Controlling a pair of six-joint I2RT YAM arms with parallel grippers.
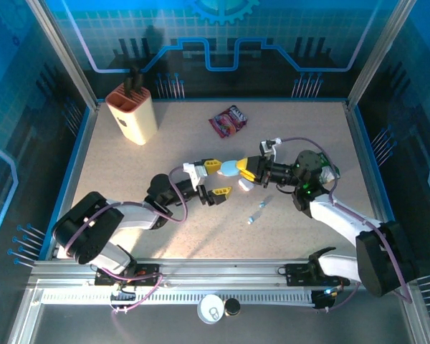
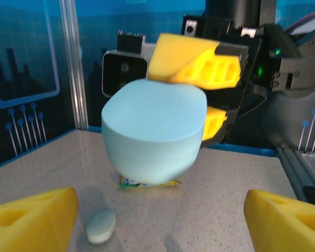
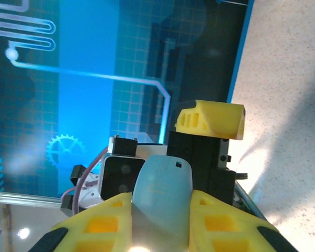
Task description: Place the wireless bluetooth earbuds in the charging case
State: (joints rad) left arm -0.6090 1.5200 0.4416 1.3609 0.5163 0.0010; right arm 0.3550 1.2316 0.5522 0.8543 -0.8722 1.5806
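Yellow fingertips of the left gripper sit at the bottom corners of its wrist view, spread wide, with bare speckled tabletop between them. Just inside the left-hand fingertip lies a pale object — a small, smooth, mint-white oval lying flat on the table. Its long axis runs from near left to far right. Beyond it, raised off the table, is the pale blue charging case, rounded like a pebble, its lid closed, with a faint seam around its middle. The right gripper pinches the case, its yellow pads pressed to the case from above and below. In the right wrist view the narrow edge of the case, marked with one tiny dark dot, faces the left gripper. From overhead, a whitish earbud and a second whitish earbud lie on open table just in front of the right gripper, on the side toward the arm bases. They are near each other but apart — together they line up on a diagonal, and each is too small to show its own axis.
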